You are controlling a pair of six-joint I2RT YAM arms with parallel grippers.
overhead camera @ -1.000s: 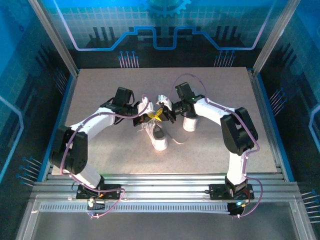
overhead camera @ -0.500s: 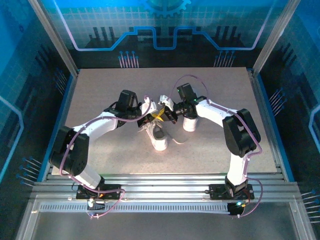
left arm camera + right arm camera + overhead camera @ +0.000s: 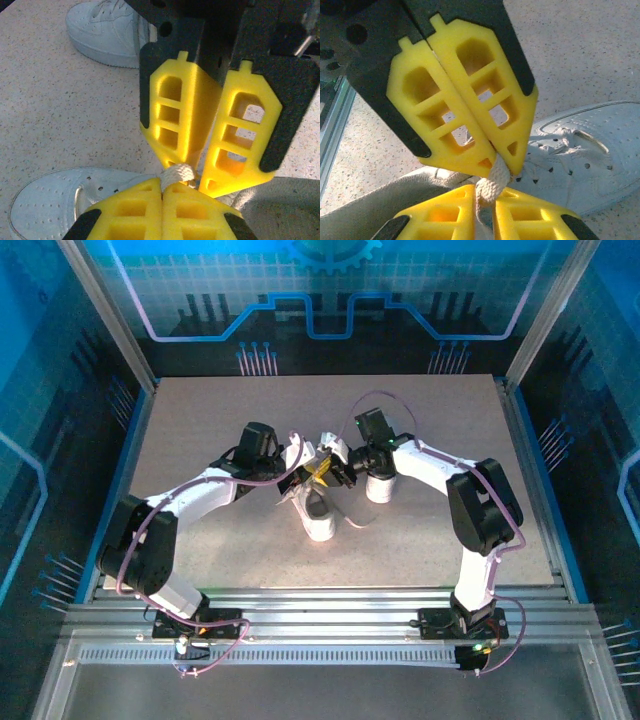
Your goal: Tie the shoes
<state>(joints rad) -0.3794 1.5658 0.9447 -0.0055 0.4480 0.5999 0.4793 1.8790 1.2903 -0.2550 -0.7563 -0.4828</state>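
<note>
table (image 3: pixel 200 430): speckled beige top, blue strips along its left and right edges
shoe 1 (image 3: pixel 318 515): white, upright on its sole on the table, straight below left gripper (image 3: pixel 311 474) and right gripper (image 3: pixel 327 470)
shoe 2 (image 3: pixel 378 487): white, on its sole, just to the right of right gripper, under that arm's wrist; close to shoe 1, not touching
lace (image 3: pixel 353 523): loose run off shoe 1 lying on the table, nearer than right gripper and to its right
</note>
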